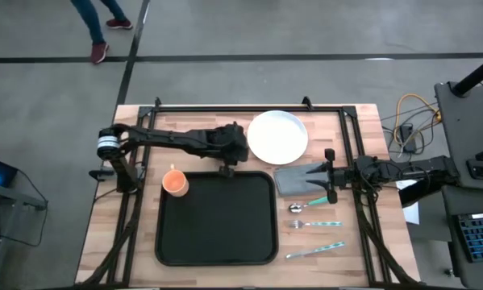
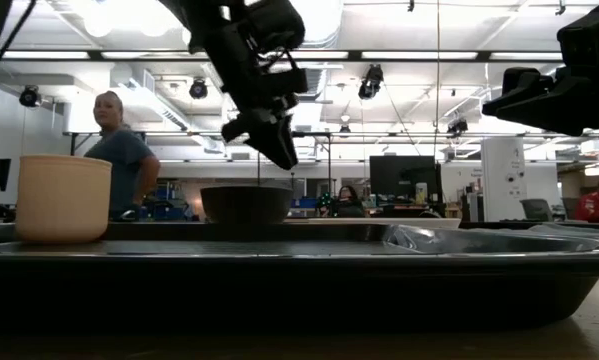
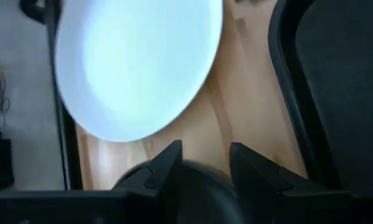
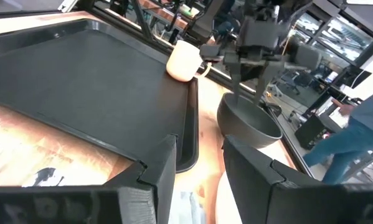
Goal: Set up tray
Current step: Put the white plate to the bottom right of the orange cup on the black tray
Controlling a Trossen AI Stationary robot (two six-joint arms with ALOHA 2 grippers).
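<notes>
Your overhead picture is evenly lit and soft, with only faint shadows on the counter point(image 1: 225, 266). In the low view you look into bright ceiling lamps point(image 2: 324, 20), so the tray point(image 2: 299, 275) and the left arm read as dark silhouettes. The left wrist view gives you heavy glare on the white plate point(image 3: 136, 62) and blurred fingers point(image 3: 167, 168). In the right wrist view the near fingers point(image 4: 155, 171) are out of focus.

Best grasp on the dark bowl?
Pinch the rim of the bowl from straight above, one finger inside and one outside. It sits upright with its mouth open and looks too wide to span. The left tool hangs over it, open.
</notes>
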